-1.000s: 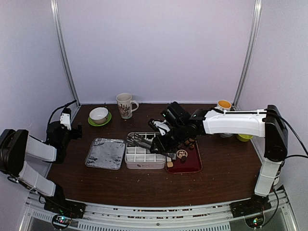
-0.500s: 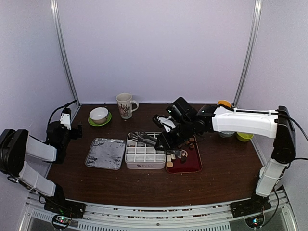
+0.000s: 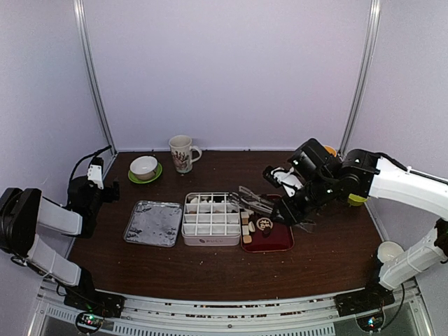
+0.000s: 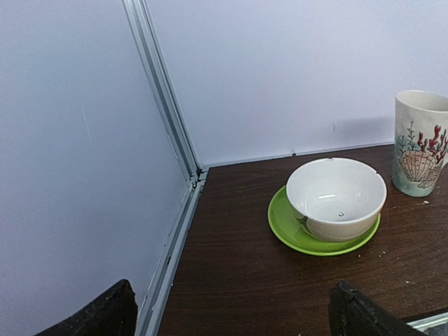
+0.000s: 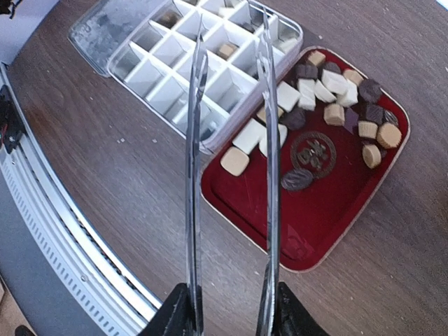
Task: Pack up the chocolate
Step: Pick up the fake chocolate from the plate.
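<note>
My right tool (image 5: 231, 311) grips the metal tongs (image 5: 269, 140) at their base, blades apart, tips reaching out over the white divided box (image 5: 150, 70). A few pieces sit in its far compartments, one tan, one dark. Most of the chocolate (image 5: 334, 113) lies in the dark-red tray (image 5: 315, 231) right beside the box: cream, tan and dark bits bunched at the far end, one dark oval nearer me. My left tool (image 4: 234, 313) gapes wide above the bench (image 4: 238, 266), facing a white bowl (image 4: 336, 196) on a green saucer (image 4: 283, 227).
</note>
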Robot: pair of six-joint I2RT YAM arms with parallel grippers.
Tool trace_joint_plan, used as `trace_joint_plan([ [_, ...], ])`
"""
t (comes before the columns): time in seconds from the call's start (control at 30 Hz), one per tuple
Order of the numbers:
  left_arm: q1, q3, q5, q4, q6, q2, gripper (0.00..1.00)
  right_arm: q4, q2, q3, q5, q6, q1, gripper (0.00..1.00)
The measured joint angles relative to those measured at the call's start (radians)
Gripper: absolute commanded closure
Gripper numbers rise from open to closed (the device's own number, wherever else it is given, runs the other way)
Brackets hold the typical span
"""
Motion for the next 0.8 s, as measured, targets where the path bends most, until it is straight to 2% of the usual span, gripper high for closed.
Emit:
trace_joint_plan([
  [0.2,0.000,0.000,0.000,0.000,0.000,0.000,0.02,-0.137,-0.049,-0.034,0.081,-0.003,-0.004,0.61],
  [0.4,0.000,0.000,0.000,0.000,0.000,0.000,0.02,-0.216,-0.055,-0.103,0.083,0.008,-0.041,0.60],
  [0.8,0.000,0.000,0.000,0.000,0.000,0.000,0.02,-0.224,-0.031,-0.149,0.037,0.027,-0.063,0.57],
])
